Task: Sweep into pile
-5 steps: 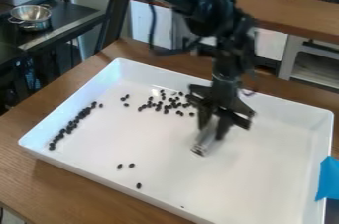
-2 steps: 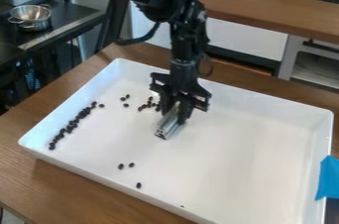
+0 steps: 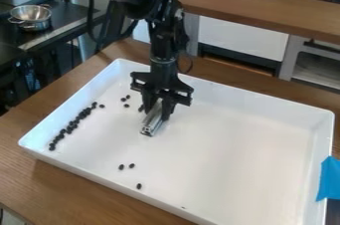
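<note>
The black gripper (image 3: 158, 109) hangs over the left-centre of the white tray (image 3: 266, 100), shut on a silver metal bar (image 3: 152, 122) that slants down toward the tray floor. Along the tray's left side runs a dense line of black beans (image 3: 70, 126). A few loose beans (image 3: 126, 100) lie just left of the gripper, and one more shows right against its left side. Three scattered beans (image 3: 131, 166) rest near the front left of the tray. Whatever lies behind the gripper and bar is hidden.
Blue tape (image 3: 326, 180) is stuck at the tray's right edge. The tray's raised walls stand on a brown wooden table (image 3: 49, 181). A wooden ledge (image 3: 266, 12) runs behind, and a metal colander (image 3: 31, 16) sits on a dark counter at the upper left.
The gripper has moved left across the tray with the bar held. Beans that lay in a cluster at the back middle are now mostly hidden behind the gripper.
</note>
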